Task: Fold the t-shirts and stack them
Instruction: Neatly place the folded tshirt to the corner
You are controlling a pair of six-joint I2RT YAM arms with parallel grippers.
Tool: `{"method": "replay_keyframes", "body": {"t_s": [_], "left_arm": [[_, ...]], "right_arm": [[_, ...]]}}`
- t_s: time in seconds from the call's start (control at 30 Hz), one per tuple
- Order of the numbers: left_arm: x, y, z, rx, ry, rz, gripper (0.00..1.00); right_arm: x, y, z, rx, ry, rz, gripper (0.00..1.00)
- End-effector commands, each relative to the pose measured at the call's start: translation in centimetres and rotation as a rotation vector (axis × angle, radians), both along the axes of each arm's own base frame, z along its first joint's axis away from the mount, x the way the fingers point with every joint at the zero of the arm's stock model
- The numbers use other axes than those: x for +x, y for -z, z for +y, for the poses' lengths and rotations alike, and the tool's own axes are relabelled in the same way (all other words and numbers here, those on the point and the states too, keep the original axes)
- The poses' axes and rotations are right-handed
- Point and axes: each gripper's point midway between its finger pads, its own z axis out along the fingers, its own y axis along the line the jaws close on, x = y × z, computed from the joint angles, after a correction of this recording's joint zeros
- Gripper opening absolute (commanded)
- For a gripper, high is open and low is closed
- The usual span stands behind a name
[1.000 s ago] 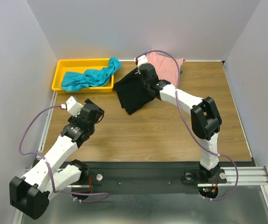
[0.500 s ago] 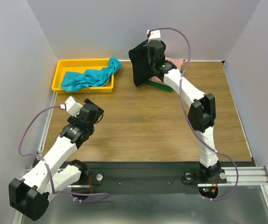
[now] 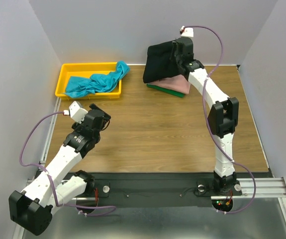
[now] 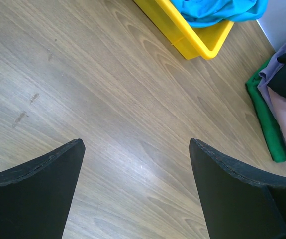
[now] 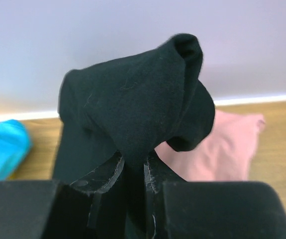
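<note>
Black t-shirt pinched in right gripper, draped leftward (above pink t-shirt).

Soft, even light fills the overhead view, bright and sharp throughout, with only faint shadows on the worktop. In the left wrist view a pale sheen of glare lies on the wood between the 2 fingers, which read as flat black. The right wrist view shows the black t-shirt crisp, and the wall behind it softly blurred.
</note>
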Motion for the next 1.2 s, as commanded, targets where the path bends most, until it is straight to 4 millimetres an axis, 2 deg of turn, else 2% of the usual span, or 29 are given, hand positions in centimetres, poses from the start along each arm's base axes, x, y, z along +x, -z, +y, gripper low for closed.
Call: {"method": "replay_keyframes", "body": {"t_s": [0.0,0.1,0.2,0.23,0.3,0.37,0.4,0.47,0.5,0.53,0.63,0.77,0.8,0.87,0.9,0.93,0.97,1.0,1.03,1.07,1.13,1.17], "left_arm": [[1.1,-2.3,0.1,-0.008,-0.015,-0.063,0.98],[1.3,-2.2,-0.2,-0.009,-0.006,-0.061,0.98],[1.5,-1.8,-0.5,-0.004,0.003,-0.044,0.98],[1.6,-1.7,-0.6,-0.003,0.008,-0.038,0.98],[1.8,-1.5,-0.6,0.000,0.006,-0.030,0.98],[1.7,-1.5,-0.6,0.003,0.007,-0.026,0.98],[1.8,-1.5,-0.6,0.005,0.007,-0.022,0.98],[1.8,-1.6,-0.6,0.006,0.005,-0.022,0.99],[1.8,-1.7,-0.6,0.005,0.005,-0.025,0.98],[1.8,-1.7,-0.6,0.006,0.006,-0.025,0.98],[1.7,-1.8,-0.6,0.005,0.010,-0.027,0.98],[1.6,-1.9,-0.6,0.004,0.010,-0.029,0.98],[1.5,-1.8,-0.4,0.012,0.008,-0.025,0.98],[1.3,-2.2,-0.3,0.013,0.006,-0.027,0.98],[1.1,-2.2,-0.1,0.018,0.004,-0.023,0.98],[1.0,-2.5,0.0,0.017,0.005,-0.027,0.98],[0.8,-2.5,0.1,0.017,0.004,-0.026,0.98],[0.7,-2.6,0.1,0.016,0.004,-0.028,0.98],[0.4,-2.7,0.3,0.014,0.002,-0.029,0.98],[0.2,-2.7,0.4,0.012,0.003,-0.031,0.98],[-0.2,-2.8,0.5,0.007,0.005,-0.035,0.98],[-0.4,-2.9,0.6,0.006,0.005,-0.037,0.98]], "right_arm": [[-1.0,-2.8,-4.3,0.105,0.034,-0.023,0.01],[-1.1,-0.5,-6.4,0.087,0.055,0.026,0.01],[-0.7,2.4,-8.0,0.066,0.083,0.080,0.04],[-0.6,4.0,-9.2,0.062,0.117,0.109,0.05],[-0.5,5.7,-10.5,0.069,0.146,0.140,0.15],[-0.5,7.2,-10.8,0.071,0.139,0.174,0.23],[-0.6,7.9,-11.3,0.071,0.147,0.194,0.38],[-0.7,8.9,-11.9,0.060,0.175,0.213,0.58],[-0.9,9.5,-12.2,0.045,0.185,0.228,0.94],[-0.9,9.6,-12.4,0.035,0.190,0.230,1.00],[-0.9,9.1,-12.9,-0.004,0.203,0.231,1.00],[-1.9,6.1,-13.1,-0.012,0.194,0.204,1.00],[-2.7,4.2,-13.3,-0.008,0.195,0.186,1.00],[-4.1,3.1,-13.7,-0.004,0.206,0.179,1.00],[-5.4,0.4,-13.8,0.015,0.208,0.137,1.00],[-6.3,0.8,-13.8,0.017,0.200,0.151,1.00],[-6.9,0.3,-13.3,0.034,0.170,0.147,1.00],[-7.7,-0.4,-13.0,0.054,0.149,0.140,1.00],[-9.1,-2.1,-12.0,0.086,0.083,0.119,1.00],[-10.2,-1.2,-11.4,0.098,0.048,0.143,1.00],[-11.9,-1.0,-10.1,0.147,-0.023,0.162,1.00],[-13.4,-2.4,-9.3,0.186,-0.076,0.144,1.00]]}}
